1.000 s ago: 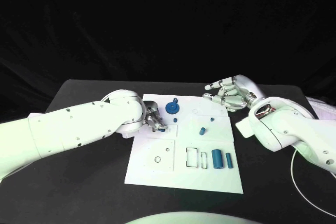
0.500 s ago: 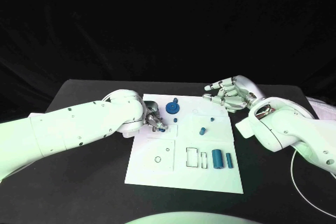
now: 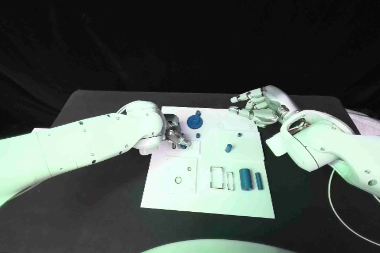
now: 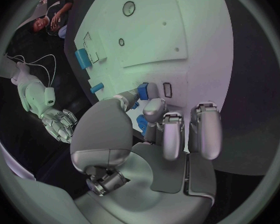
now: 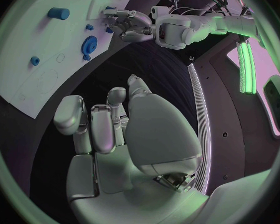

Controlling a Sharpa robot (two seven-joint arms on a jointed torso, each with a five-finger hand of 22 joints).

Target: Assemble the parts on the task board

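Task board (image 3: 186, 192): white plate at the middle of the black table (image 3: 95, 181), printed with outlines.

Left hand (image 3: 175, 136): low over the board's left edge, about midway along it; thumb and a finger pinch a small blue part (image 4: 142, 91) just over the board surface, other fingers (image 4: 205, 129) extended alongside.

Right hand (image 3: 260, 106): raised over the board's far right corner, holding nothing, fingers curled inward side by side and slightly apart.

Blue gear (image 3: 195, 122): flat on the board near its far edge, just beside the left hand.

Small blue peg (image 3: 238, 135): upright, toward the right edge.

Short blue part (image 3: 228, 149): near the peg, on the near side of it.

Blue cylinder (image 3: 246, 179) and slim blue bar (image 3: 258, 180): side by side by the right edge, next to two rectangular outlines.
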